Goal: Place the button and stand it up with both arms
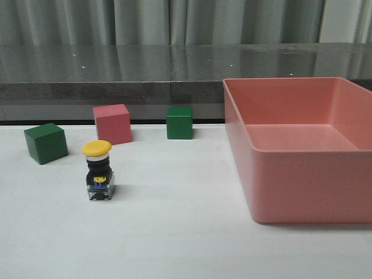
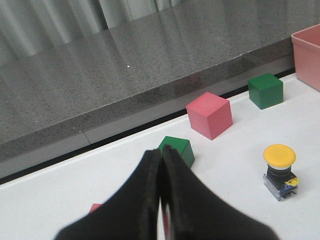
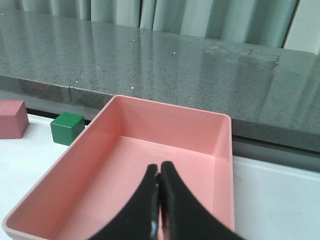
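The button (image 1: 98,171) stands upright on the white table, yellow cap on top, black body and clear-blue base below; it also shows in the left wrist view (image 2: 280,171). No arm shows in the front view. My left gripper (image 2: 161,152) is shut and empty, above the table short of a green cube (image 2: 176,149), well apart from the button. My right gripper (image 3: 159,168) is shut and empty, above the pink bin (image 3: 120,200).
The pink bin (image 1: 302,174) fills the right of the table. A green cube (image 1: 46,142), a pink cube (image 1: 112,123) and another green cube (image 1: 179,122) sit behind the button. A grey ledge (image 1: 116,90) runs along the back. A small pink thing (image 2: 95,207) peeks beside the left fingers.
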{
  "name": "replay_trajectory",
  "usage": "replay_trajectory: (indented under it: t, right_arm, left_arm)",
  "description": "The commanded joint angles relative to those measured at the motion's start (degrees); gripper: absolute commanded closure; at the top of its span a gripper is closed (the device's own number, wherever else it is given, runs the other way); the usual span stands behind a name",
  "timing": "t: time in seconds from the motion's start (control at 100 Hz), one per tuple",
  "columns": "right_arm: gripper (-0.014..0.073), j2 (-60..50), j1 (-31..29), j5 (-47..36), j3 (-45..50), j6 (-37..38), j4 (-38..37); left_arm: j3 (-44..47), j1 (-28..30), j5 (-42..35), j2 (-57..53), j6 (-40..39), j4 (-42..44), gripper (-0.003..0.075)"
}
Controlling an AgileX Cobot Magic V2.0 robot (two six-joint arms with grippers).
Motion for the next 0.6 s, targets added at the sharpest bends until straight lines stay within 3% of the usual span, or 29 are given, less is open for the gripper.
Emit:
replay_trajectory:
  t: [0.0, 0.26, 0.52, 0.59]
  right_arm:
    - [0.0654, -0.17, -0.35, -3.83, -1.56, -0.03, 0.4]
    - [0.0654, -0.17, -0.35, -3.83, -1.56, -0.03, 0.4]
    - [0.0654, -0.17, -0.35, -3.83, -1.56, -0.03, 0.4]
    - [0.0654, -0.04, -0.35, -3.81, -1.56, -0.03, 0.4]
  left_arm:
    - [0.28, 0.17, -7.66, -0.66, -0.98, 1.26, 0.0739]
    - [10.83, 6.36, -10.14, -12.23, -12.72, 5.82, 0.0739]
    - [20.0, 8.48, -10.14, -27.44, -15.57, 7.0, 0.0739]
    - [21.33, 8.48, -11.31, -27.05, -16.59, 7.58, 0.0739]
